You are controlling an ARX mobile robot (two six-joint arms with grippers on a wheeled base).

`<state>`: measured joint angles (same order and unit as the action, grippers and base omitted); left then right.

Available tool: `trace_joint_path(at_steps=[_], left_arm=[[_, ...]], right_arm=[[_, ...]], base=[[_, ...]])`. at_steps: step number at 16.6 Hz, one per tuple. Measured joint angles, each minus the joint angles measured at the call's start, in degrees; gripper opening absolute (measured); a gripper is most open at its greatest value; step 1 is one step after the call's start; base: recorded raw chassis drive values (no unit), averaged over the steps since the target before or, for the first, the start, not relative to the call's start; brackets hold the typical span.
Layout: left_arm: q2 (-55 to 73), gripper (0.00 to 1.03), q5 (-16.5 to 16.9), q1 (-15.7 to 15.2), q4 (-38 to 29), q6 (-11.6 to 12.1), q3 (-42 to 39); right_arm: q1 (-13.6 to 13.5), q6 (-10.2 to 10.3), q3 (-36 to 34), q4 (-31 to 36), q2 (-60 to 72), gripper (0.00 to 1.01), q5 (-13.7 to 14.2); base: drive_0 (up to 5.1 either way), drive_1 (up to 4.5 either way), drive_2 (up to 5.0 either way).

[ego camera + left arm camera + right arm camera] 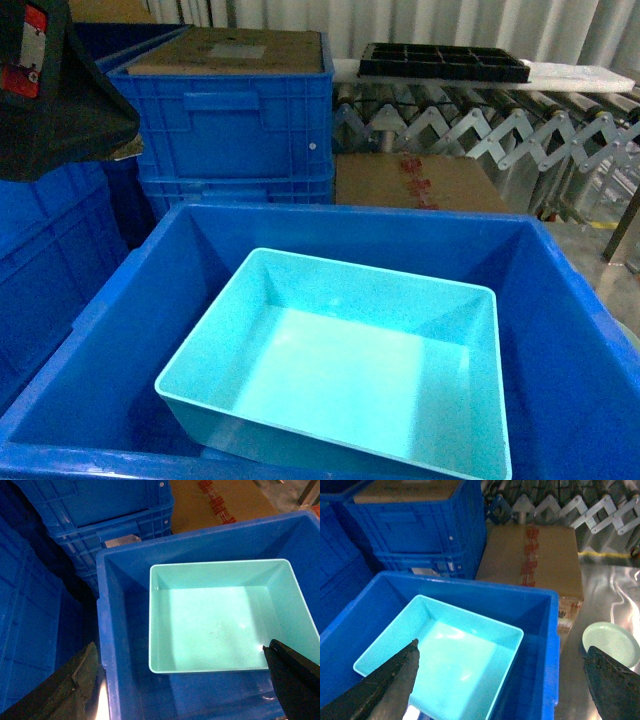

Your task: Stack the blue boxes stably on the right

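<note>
Far left: dark blue ribbed crates (235,115) stacked, the top one capped with a cardboard sheet (235,48).

Left gripper (182,680): fingers (67,685) spread wide, holding nothing. It hangs over the near-left part of the big dark blue crate (112,630); one finger sits outside the crate's left wall, the other over the near right corner of the pale turquoise tub (225,615).

Centre: the turquoise tub (350,360) rests upright inside the big crate (120,340), turned slightly askew to the crate walls, nothing inside it.

Behind the big crate: a taped cardboard box (535,557), then an expanding roller conveyor (480,125) carrying a black compartment tray (445,62).

Right gripper (502,690): fingers (390,687) also wide apart, holding nothing. One finger is over the tub (445,655), the other beyond the crate's right wall (550,645). Just beyond that outer finger's tip, a pale green round dish (611,644) lies on a shiny metal surface (605,590).
</note>
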<state>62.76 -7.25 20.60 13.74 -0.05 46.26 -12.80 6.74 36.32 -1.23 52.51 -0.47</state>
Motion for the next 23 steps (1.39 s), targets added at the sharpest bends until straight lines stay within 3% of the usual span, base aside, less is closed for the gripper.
trace_joint_path(at_steps=[3, 4, 5, 6, 7, 8, 10, 11, 15, 16, 17, 18, 19, 20, 21, 23], left_arm=[[1.6, 0.98, 0.2, -1.0, -1.8, -0.1, -0.5], [1.6, 0.98, 0.2, -1.0, -2.0, -0.1, -0.5], [1.2, 0.94, -2.5, -0.4, -11.0, 0.1, -3.2], [-1.5, 0.82, -8.6, -1.1, -27.3, 0.1, -11.2], [-5.3, 0.67, -9.3, -3.7, -39.2, 0.1, -20.0], [-9.0, 0.47, -7.4, -6.8, -47.0, 0.1, -25.9], [-13.6, 0.22, -4.2, -9.4, -47.6, 0.1, -30.9], [-14.4, 0.16, -3.6, -9.9, -47.5, 0.1, -32.0], [-16.3, 0.04, -2.3, -11.1, -47.1, 0.1, -34.0], [-18.0, 0.02, -1.6, -12.0, -46.8, 0.1, -35.2], [-20.1, 0.02, -0.5, -13.0, -46.4, 0.1, -36.6], [-22.6, 0.02, 0.2, -14.2, -45.5, 0.1, -38.1], [-25.0, 0.02, 1.7, -15.0, -44.2, 0.1, -39.6], [-28.5, 0.02, 6.4, -19.7, -42.3, 0.1, -41.2], [-30.9, 0.02, 6.3, -21.0, -40.9, 0.1, -42.0], [-35.2, 0.02, 7.3, -20.4, -37.9, 0.1, -43.3]], right_arm=[[0.0, -0.8, 0.1, 2.1, 2.2, 0.98, 1.9], [-0.4, -1.5, -0.7, 5.8, 2.1, 0.96, 3.5], [-0.5, -4.2, -7.6, 21.3, -0.9, 0.80, 10.9], [1.2, -5.2, -12.8, 26.7, -3.5, 0.67, 11.4], [3.2, -5.5, -16.7, 28.5, -5.6, 0.53, 11.1], [4.3, -6.0, -20.6, 29.1, -8.6, 0.32, 8.7], [6.3, -6.3, -24.2, 29.3, -12.3, 0.07, 7.2], [6.7, -6.3, -25.0, 29.2, -13.2, 0.01, 7.0], [7.4, -6.5, -26.6, 28.9, -14.9, 0.02, 6.2], [8.2, -6.5, -27.5, 28.4, -16.2, 0.02, 4.9], [12.1, -6.6, -28.8, 27.7, -18.2, 0.02, 0.9], [13.2, -6.6, -29.7, 26.9, -20.0, 0.02, 1.1], [12.8, -6.6, -31.0, 25.8, -22.5, 0.02, 0.5], [12.8, -6.6, -32.2, 24.1, -25.1, 0.02, 0.5], [12.8, -6.6, -33.0, 22.8, -27.3, 0.02, 0.5], [12.8, -6.6, -33.8, 20.2, -31.0, 0.02, 0.5]], base=[[0.0, 0.00, 0.0], [0.0, 0.00, 0.0], [0.0, 0.00, 0.0], [0.0, 0.00, 0.0], [0.0, 0.00, 0.0], [0.0, 0.00, 0.0], [0.0, 0.00, 0.0], [0.0, 0.00, 0.0], [0.0, 0.00, 0.0], [0.0, 0.00, 0.0], [0.0, 0.00, 0.0], [0.0, 0.00, 0.0], [0.0, 0.00, 0.0], [0.0, 0.00, 0.0], [0.0, 0.00, 0.0], [0.0, 0.00, 0.0]])
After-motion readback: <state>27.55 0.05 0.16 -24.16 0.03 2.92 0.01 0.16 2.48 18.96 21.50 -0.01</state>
